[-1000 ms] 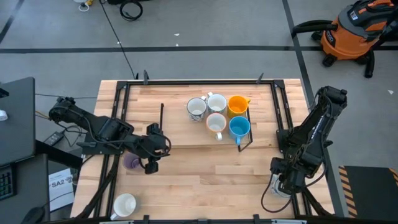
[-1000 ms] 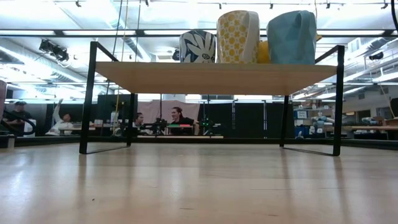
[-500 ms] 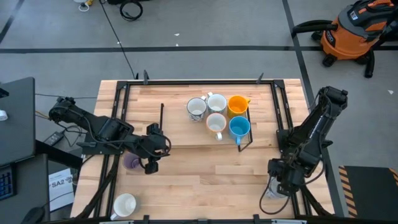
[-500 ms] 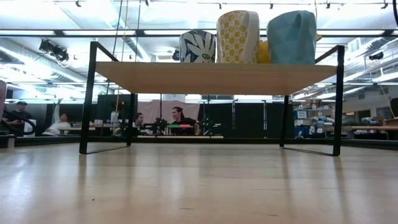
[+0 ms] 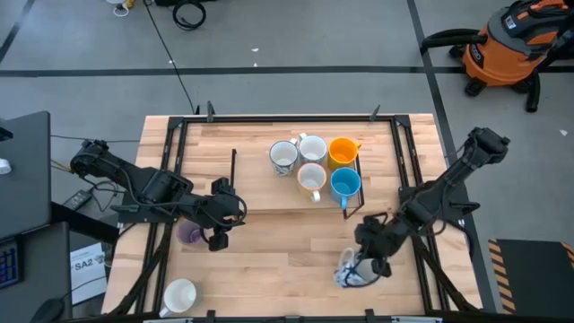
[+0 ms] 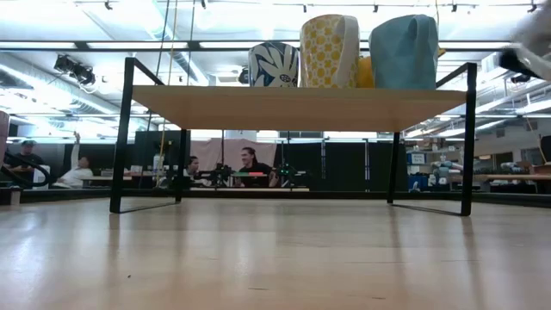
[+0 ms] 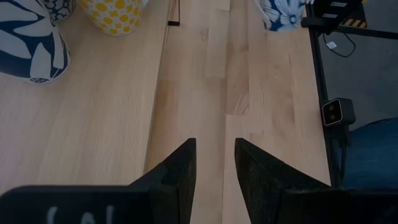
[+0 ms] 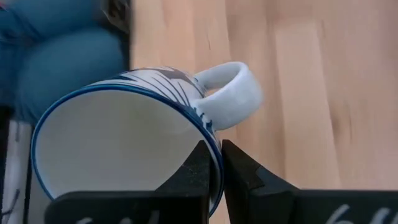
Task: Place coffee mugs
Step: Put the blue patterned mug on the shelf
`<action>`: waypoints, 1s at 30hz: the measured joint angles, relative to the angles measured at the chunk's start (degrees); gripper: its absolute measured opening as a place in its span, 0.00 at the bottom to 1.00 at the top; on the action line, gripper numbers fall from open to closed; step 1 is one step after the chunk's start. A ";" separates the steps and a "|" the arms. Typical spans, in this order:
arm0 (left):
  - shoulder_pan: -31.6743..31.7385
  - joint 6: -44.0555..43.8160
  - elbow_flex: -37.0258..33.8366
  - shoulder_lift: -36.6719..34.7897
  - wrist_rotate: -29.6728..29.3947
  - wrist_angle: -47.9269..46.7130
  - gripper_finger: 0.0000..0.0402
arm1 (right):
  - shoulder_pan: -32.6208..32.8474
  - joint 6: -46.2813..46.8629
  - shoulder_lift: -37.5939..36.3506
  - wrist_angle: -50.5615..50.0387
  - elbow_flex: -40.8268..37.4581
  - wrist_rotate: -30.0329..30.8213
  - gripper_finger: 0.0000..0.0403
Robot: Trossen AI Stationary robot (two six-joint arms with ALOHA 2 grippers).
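high view: right gripper (image 5: pixel 363 260) out over the near-right part of the wooden table (image 5: pixel 269 260), pinched on the rim of a white-and-blue patterned mug (image 5: pixel 352 272). five mugs sit clustered on the raised shelf (image 5: pixel 256 179): three white, one orange (image 5: pixel 343 151), one bright blue (image 5: pixel 345 183). purple mug (image 5: pixel 189 234) just beside the left gripper (image 5: pixel 218 235); a white mug (image 5: pixel 179 294) at the near-left corner. judgement: carry step, mug in hand and due for the table in front of the shelf.

low view: shelf is a pale wood board on thin black metal legs; four mugs show on top, leaf-patterned, yellow-dotted, partly hidden orange, pale blue. people seated far behind.

left wrist view: left fingers (image 7: pixel 180 171) stand apart, a narrow gap, nothing between them; smooth butcher-block grain ahead.

right wrist view: fingers (image 8: pixel 202 165) closed on the mug's thin glazed wall beside the loop handle (image 8: pixel 230 93); mug tilted, glossy white inside, blue rim.

next move, as i judge it: lower to the table in front of the shelf, level the mug before setting down.
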 joint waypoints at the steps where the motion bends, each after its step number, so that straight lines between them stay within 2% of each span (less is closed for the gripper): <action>1: 0.00 0.00 0.00 0.00 -0.02 0.00 0.29 | -0.93 -2.41 0.00 1.99 0.01 0.16 0.06; 9: 0.00 -0.02 0.00 0.00 0.00 1.37 0.29 | -6.00 -21.97 0.36 14.60 0.05 0.50 0.06; 17: 0.05 0.00 0.11 1.35 -0.02 14.05 0.29 | -6.75 -38.87 8.07 15.19 4.44 3.71 0.08; 21: 0.12 0.05 0.07 3.09 1.01 18.35 0.29 | -6.77 -43.13 12.68 15.50 6.58 4.42 0.10; 25: 0.13 0.07 0.07 4.97 1.16 18.56 0.29 | -6.75 -44.35 15.99 13.99 7.93 2.75 0.09; 30: 0.13 0.53 0.07 6.94 1.49 18.39 0.29 | -5.96 -44.35 17.69 3.63 13.17 1.47 0.08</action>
